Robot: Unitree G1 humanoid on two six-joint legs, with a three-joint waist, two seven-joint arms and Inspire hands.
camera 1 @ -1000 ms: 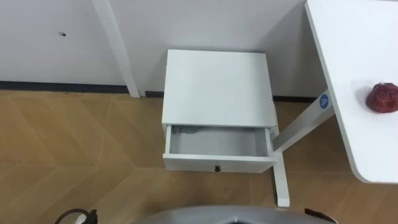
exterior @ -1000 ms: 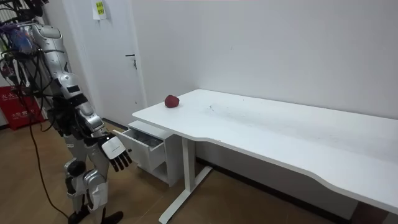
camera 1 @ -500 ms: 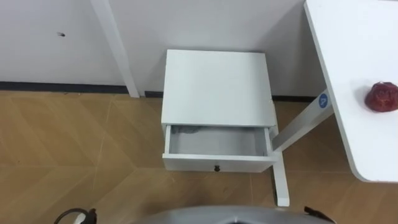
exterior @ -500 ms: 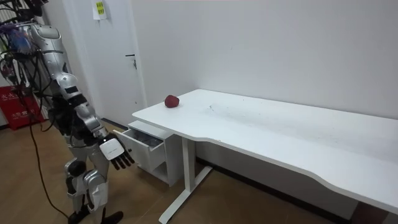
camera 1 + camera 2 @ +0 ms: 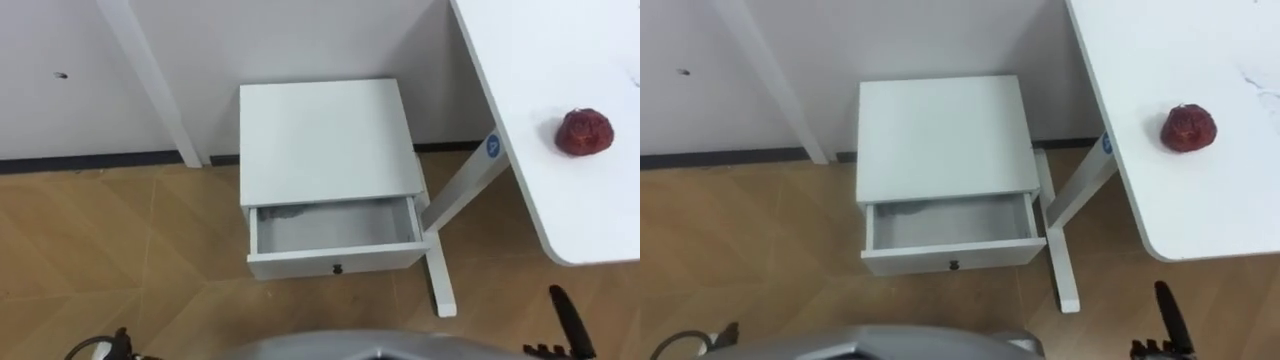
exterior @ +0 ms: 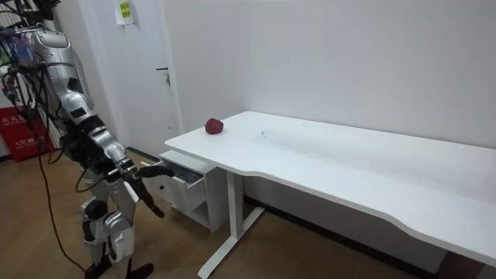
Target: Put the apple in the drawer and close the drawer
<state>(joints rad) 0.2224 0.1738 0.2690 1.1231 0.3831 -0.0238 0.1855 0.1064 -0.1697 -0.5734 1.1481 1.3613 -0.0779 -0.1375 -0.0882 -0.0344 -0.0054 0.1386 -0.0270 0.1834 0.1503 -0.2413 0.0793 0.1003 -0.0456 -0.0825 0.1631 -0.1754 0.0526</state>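
Red apple [image 5: 585,131] on desk [image 5: 520,60]; blue leg sticker [image 5: 492,146]

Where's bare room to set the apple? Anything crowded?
Open drawer: floor bare between its walls, bar a dark smudge back left. Cabinet top behind it: bare. Desk: bare all round the apple, out to its rounded corner. Nowhere crowded.

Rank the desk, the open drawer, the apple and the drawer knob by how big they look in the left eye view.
1. desk, though cut off at the picture's edge
2. open drawer
3. apple
4. drawer knob
The desk top is nearer the camera, which enlarges it and the apple.
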